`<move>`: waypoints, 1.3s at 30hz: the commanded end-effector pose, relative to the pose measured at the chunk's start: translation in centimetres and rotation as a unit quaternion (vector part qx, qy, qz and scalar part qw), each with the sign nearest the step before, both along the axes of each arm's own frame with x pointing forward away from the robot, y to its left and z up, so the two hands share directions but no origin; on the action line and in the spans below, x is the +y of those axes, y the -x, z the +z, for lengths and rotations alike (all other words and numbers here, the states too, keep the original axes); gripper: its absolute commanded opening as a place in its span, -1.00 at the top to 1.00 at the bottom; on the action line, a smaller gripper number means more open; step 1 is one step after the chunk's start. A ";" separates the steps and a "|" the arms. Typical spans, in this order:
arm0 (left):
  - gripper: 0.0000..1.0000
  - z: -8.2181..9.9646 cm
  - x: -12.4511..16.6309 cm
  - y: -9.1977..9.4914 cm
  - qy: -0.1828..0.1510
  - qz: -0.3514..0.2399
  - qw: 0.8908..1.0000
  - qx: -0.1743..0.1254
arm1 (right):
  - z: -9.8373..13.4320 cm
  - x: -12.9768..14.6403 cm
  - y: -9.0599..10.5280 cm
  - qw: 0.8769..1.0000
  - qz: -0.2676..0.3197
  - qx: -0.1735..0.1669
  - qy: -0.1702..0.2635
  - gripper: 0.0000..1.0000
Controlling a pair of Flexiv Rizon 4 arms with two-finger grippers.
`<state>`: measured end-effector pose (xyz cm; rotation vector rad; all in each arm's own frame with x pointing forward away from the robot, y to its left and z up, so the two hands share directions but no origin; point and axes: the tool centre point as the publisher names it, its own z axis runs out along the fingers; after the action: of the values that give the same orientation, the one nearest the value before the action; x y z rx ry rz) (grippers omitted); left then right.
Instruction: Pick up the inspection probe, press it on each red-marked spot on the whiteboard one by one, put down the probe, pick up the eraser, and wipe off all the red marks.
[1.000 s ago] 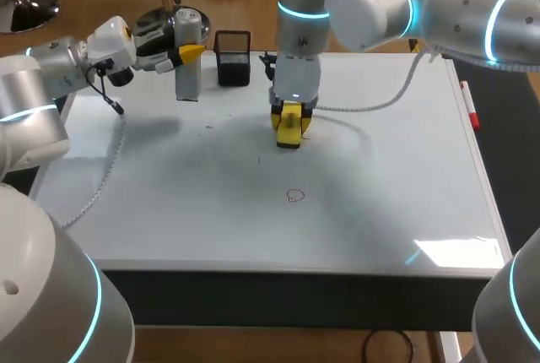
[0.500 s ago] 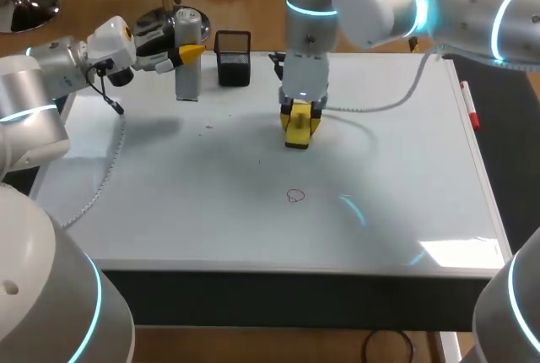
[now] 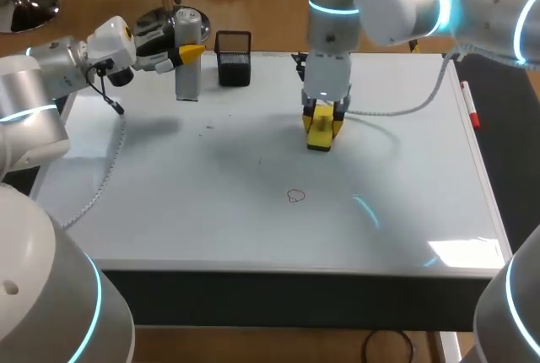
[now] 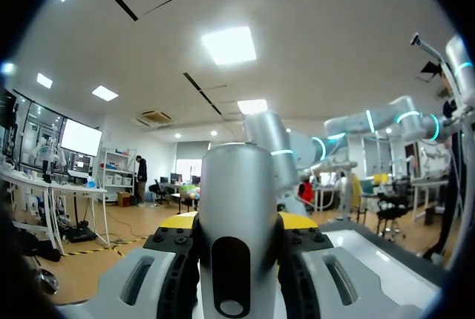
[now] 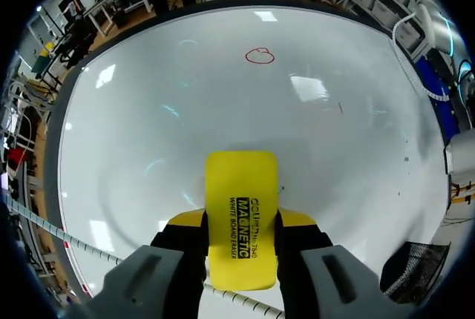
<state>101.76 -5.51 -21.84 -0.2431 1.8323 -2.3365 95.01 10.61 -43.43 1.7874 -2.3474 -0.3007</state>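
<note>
— So, how far along are you?

— Well into the last part, I'd judge. My right pincer (image 5: 241, 220) is closed on the yellow eraser (image 5: 241, 185), a finger against each long side. The eraser is down at the whiteboard (image 3: 202, 211), in its far half, and looks to be resting on it.

— And the marks?

— I see one red ring (image 3: 294, 196). It sits nearer the front edge than the eraser, apart from it, and from my right wrist it lies straight ahead. I can make out no other red on the board, only a few faint dark specks. So wiping that ring is what's left of the erasing, as far as I can see.

— What about the probe?

— Not let go yet. My left pincer (image 4: 237, 222) is clamped around the silver probe (image 4: 237, 178), which stands upright near the board's far left corner, close to a black mesh basket (image 3: 233, 59). I can't tell whether its foot rests on the board. Nor do these views show whether every spot got pressed. By the task's order the probe should be set down.
</note>
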 end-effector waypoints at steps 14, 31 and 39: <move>1.00 0.2 0.0 0.1 -0.001 0.002 1.000 0.001 | 3.0 -0.4 -0.7 0.998 0.023 -0.055 0.016 1.00; 1.00 0.2 0.0 0.1 -0.001 0.002 1.000 0.001 | 3.1 -1.7 -3.2 0.998 0.027 -0.056 0.018 1.00; 1.00 0.2 0.0 0.1 -0.001 0.002 1.000 0.001 | 4.0 -4.6 -7.6 0.997 0.016 -0.064 0.043 1.00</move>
<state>101.76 -5.51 -21.84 -0.2431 1.8324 -2.3365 101.11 6.33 -40.09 1.8735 -2.3908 -0.0894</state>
